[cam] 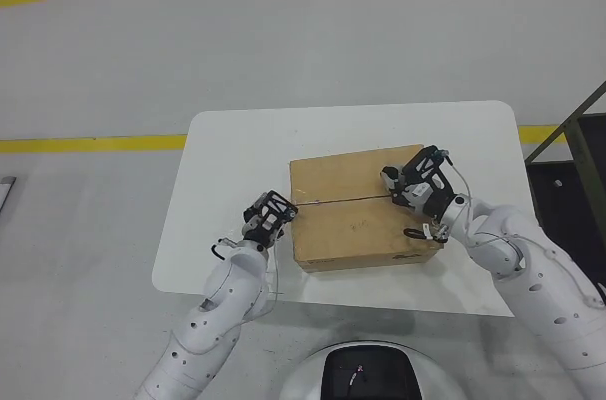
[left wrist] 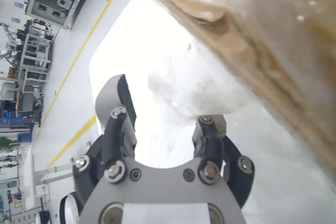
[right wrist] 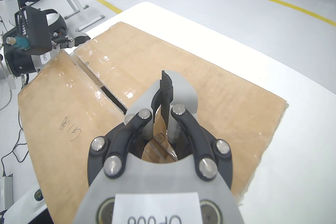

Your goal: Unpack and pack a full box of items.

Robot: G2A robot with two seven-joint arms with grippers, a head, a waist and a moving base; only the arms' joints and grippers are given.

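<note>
On the bench (cam: 233,150): a brown cardboard box (cam: 358,205) sits on the white top, nearer the robot's right side, with its flaps folded down flat.
Box top: two flaps meet at a seam (cam: 343,199) running across the middle. The right wrist view shows the seam (right wrist: 110,93) gaping a little, dark inside, with clear tape shining on the cardboard.
Left arm (cam: 233,290): at the box's left side, its wrist level with the end of the seam.
Left jaws: wide open, holding nothing. One ribbed finger (left wrist: 126,96) stands clear over the bench; the other finger's tip is lost in blur close under the box's edge.
Right arm (cam: 513,250): over the right part of the box top.
Right jaws: closed, the ribbed pads (right wrist: 168,88) pressed together just above the seam near its right end. Whether anything thin is caught between them, or whether they touch the cardboard, cannot be told.
Marks: a pen scribble (right wrist: 69,130) on the flap nearer the robot.
Floor: a yellow line (cam: 83,143) runs past the far side of the bench.
</note>
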